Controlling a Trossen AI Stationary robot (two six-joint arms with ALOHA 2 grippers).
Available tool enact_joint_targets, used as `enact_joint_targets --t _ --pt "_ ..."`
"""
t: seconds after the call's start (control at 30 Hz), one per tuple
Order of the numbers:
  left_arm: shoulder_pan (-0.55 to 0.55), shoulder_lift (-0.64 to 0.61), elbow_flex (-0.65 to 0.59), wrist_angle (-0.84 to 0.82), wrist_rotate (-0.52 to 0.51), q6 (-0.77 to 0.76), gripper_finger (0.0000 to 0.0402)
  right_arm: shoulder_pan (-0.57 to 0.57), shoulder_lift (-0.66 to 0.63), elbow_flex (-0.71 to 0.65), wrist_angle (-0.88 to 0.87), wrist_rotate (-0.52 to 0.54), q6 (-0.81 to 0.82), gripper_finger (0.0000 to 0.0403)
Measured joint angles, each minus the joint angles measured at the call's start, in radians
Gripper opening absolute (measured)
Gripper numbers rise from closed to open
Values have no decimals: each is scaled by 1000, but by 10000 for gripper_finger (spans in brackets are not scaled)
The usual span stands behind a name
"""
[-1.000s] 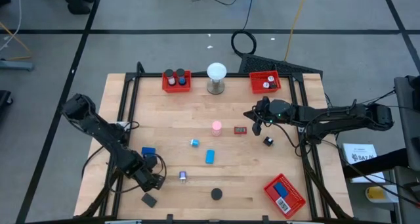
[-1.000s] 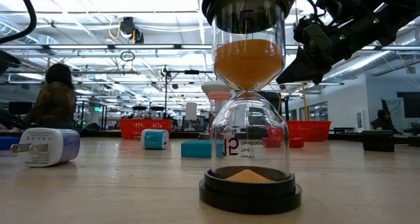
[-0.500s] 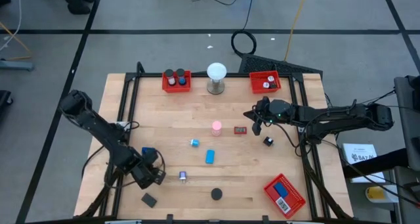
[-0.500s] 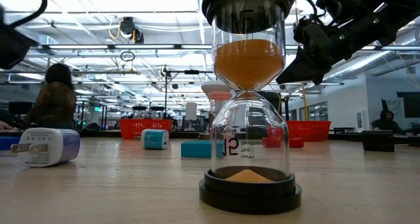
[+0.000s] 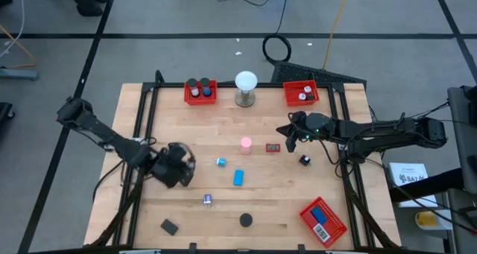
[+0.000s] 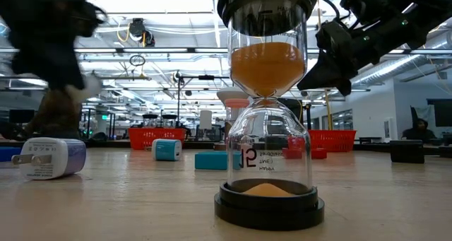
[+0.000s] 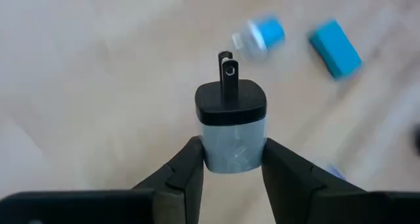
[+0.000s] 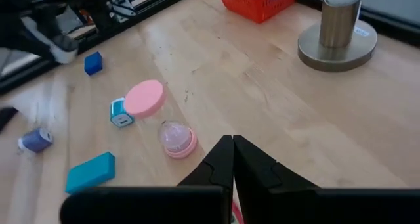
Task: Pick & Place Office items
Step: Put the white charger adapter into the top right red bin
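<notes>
The left claw (image 7: 231,159) is clamped on a small plug adapter (image 7: 232,122), pale body pinched between its two fingers (image 7: 187,171), black cap and two metal prongs pointing away from the wrist. In the high view this claw (image 5: 176,166) hangs over the left part of the wooden surface (image 5: 261,198), its arm reaching in from the left edge, bent at the elbow and stretched low toward the middle.

Just beyond it lie a small blue-and-white plug (image 5: 221,162) and a blue block (image 5: 238,178), with a small silver-and-blue piece (image 5: 208,199) nearer the front edge. A dark flat block (image 5: 170,226) and a black disc (image 5: 245,220) sit by the front edge, the disc being the base of an hourglass (image 6: 268,107) with orange sand that stands close to the low camera.

The right claw (image 8: 232,159) has its fingers pressed together, holding nothing. It hovers right of centre (image 5: 291,136), its arm stretched almost straight in from the right side. Near it are a pink hourglass (image 5: 246,144), a small red item (image 5: 273,147) and a small black item (image 5: 304,160).

Along the back edge stand a red tray (image 5: 201,91) with dark and blue pieces in it, a white globe lamp (image 5: 246,88), and a second red tray (image 5: 301,93). A third red tray (image 5: 323,220) at the front right holds a blue item.
</notes>
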Motion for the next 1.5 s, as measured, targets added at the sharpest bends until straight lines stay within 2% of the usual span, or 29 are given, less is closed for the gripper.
enact_joint_targets --t 0.17,0.33,0.4,0.57,0.67,0.8,0.93,1.13,1.37,1.5 --pt "183 4 0 177 -33 415 131 1 0 1 0 -12 106 0" --pt "336 49 0 458 -29 773 132 3 0 21 -8 -104 186 0" --pt "389 76 2 571 15 876 132 4 0 29 -10 -127 215 0" --pt "480 155 0 784 202 1060 133 42 0 87 -19 -156 235 7" --pt "509 190 0 879 287 1121 133 56 1 133 -21 -156 235 29" --pt "535 210 0 922 331 1162 133 58 34 198 -26 -158 229 71" --pt "550 221 0 938 361 1188 133 58 124 278 -32 -218 157 118" --pt "551 222 0 932 374 1208 133 40 322 483 -136 -309 -45 173" --pt "551 222 0 928 378 1208 133 21 504 655 -146 -422 -226 184" --pt "551 222 0 928 378 1209 133 21 557 693 -137 -422 -278 171"
